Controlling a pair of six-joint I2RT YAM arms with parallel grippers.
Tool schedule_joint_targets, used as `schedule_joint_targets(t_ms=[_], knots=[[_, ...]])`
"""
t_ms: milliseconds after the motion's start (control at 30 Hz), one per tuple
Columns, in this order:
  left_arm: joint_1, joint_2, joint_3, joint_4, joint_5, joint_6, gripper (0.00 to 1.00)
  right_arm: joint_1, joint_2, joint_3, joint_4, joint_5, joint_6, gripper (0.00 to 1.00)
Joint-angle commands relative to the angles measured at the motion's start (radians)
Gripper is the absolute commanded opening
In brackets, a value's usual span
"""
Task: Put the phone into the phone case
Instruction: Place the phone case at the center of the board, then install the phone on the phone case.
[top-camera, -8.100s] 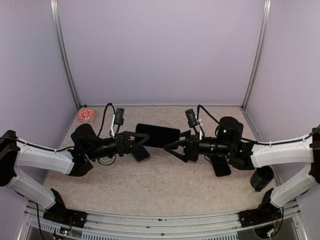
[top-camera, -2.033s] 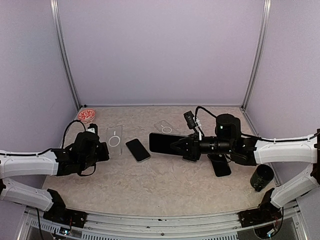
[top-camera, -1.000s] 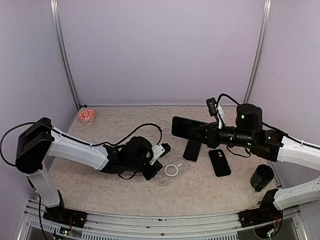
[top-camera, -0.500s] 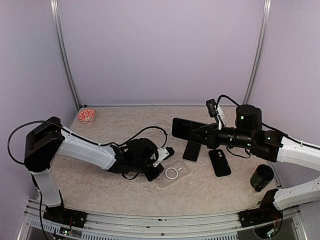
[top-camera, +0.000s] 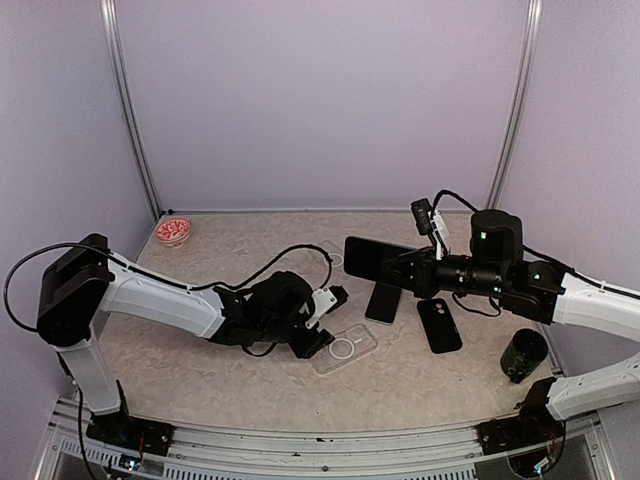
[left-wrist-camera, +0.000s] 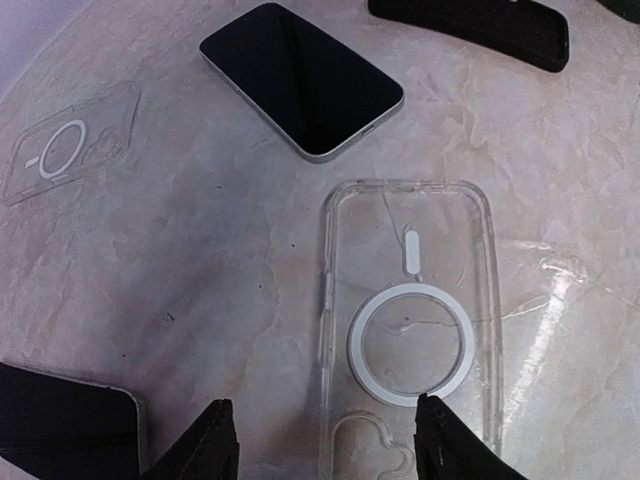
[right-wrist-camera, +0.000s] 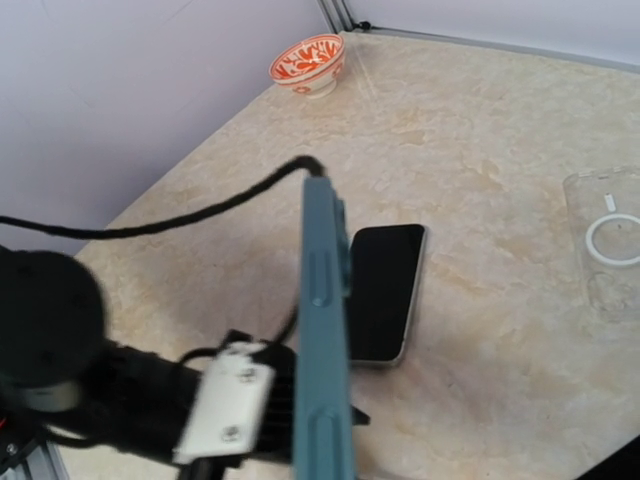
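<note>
Wrist footage alone shows the left tool spread wide, with the clear case flat on the desk between its fingers. Overhead, that arm stretches low across the near desk. The right tool is clenched on the phone, held off the desk, far and slightly right of the case.

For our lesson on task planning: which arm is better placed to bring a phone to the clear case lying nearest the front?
Right. The right gripper grips a phone aloft; the left gripper hangs open over the clear case, holding nothing.
</note>
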Motion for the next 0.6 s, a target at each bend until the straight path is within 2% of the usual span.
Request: schedule_joint_targets(t_ms=[0, 67, 233, 300, 567], knots=[[-0.05, -0.087, -0.039, 0.003, 0.026, -0.01, 0.64, -0.012, -0.008, 0.025, 0.037, 0.016, -0.018, 0.0], [-0.078, -0.099, -0.057, -0.003, 0.013, -0.013, 0.72, -0.013, -0.009, 0.028, 0.033, 0.018, -0.018, 0.0], [-0.14, -0.096, -0.083, -0.03, -0.042, -0.034, 0.86, -0.015, -0.016, 0.032, 0.019, 0.037, -0.022, 0.0], [-0.155, -0.084, -0.087, -0.036, -0.064, -0.04, 0.97, -0.019, -0.021, 0.032, 0.017, 0.039, -0.025, 0.0], [-0.164, -0.023, -0.063, -0.041, -0.195, -0.076, 0.99, -0.024, -0.034, 0.017, 0.022, 0.035, -0.019, 0.0]])
